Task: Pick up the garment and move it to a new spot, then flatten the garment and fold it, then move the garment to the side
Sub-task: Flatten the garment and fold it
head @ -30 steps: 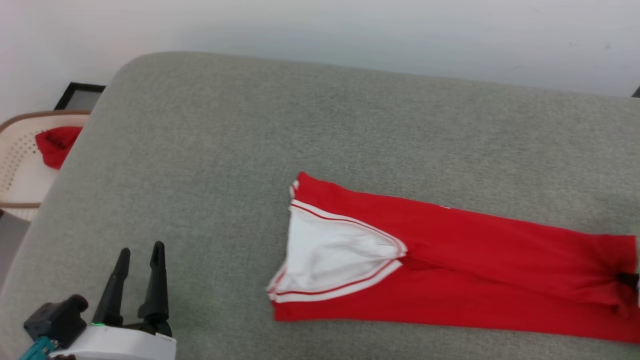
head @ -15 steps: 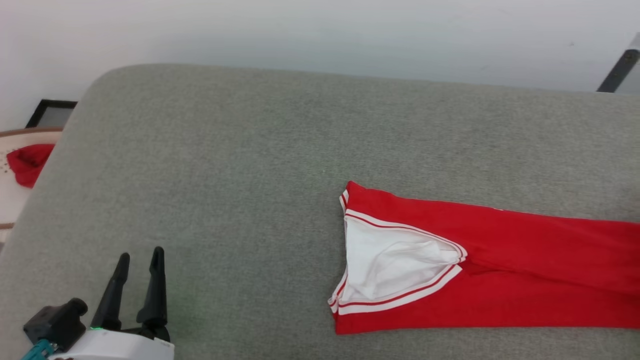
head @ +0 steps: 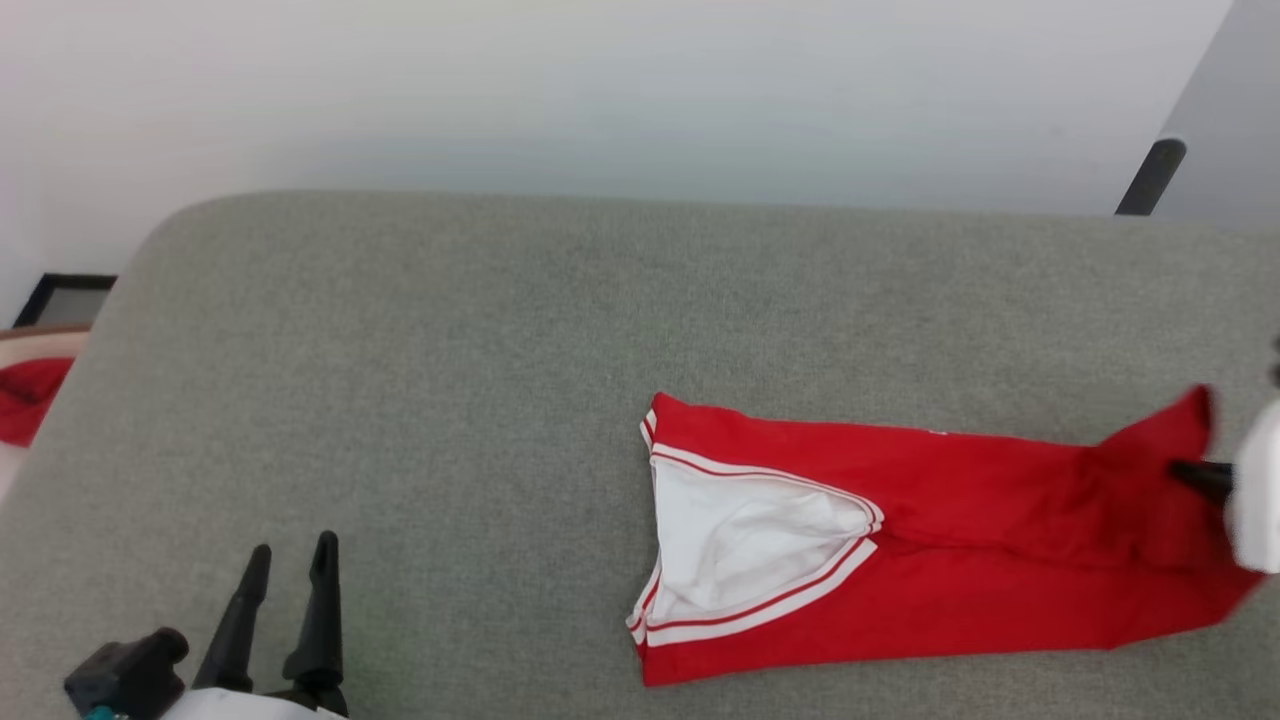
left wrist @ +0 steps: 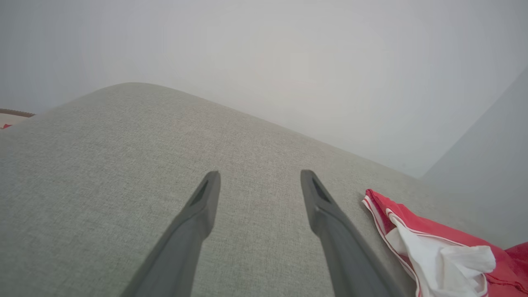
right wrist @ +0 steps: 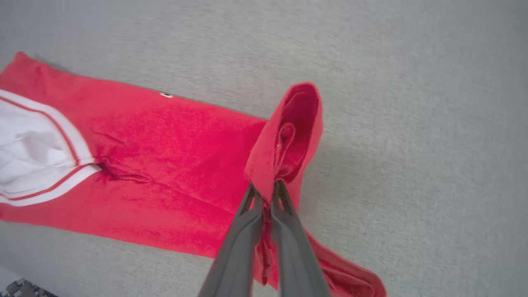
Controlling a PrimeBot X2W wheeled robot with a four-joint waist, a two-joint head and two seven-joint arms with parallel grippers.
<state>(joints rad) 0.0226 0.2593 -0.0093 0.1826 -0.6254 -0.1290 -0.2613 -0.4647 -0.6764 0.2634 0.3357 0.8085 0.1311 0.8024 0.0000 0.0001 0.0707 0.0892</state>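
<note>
Soft, light red garment (head: 900, 540), likely to sag, lies long-folded at 4 o'clock on grey cushion (head: 450, 350), right gripper (right wrist: 265, 186) clamped on its raised end at 3 o'clock, left gripper (head: 292, 547) wide and empty at 7 o'clock.

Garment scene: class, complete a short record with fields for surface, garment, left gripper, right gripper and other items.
surface: grey cushion
garment: red, white part at left end, lying long and narrow, right end lifted
left gripper: open, over bare cushion, apart from garment
right gripper: shut on garment's lifted end
other: small red cloth at far left, beyond the cushion
</note>
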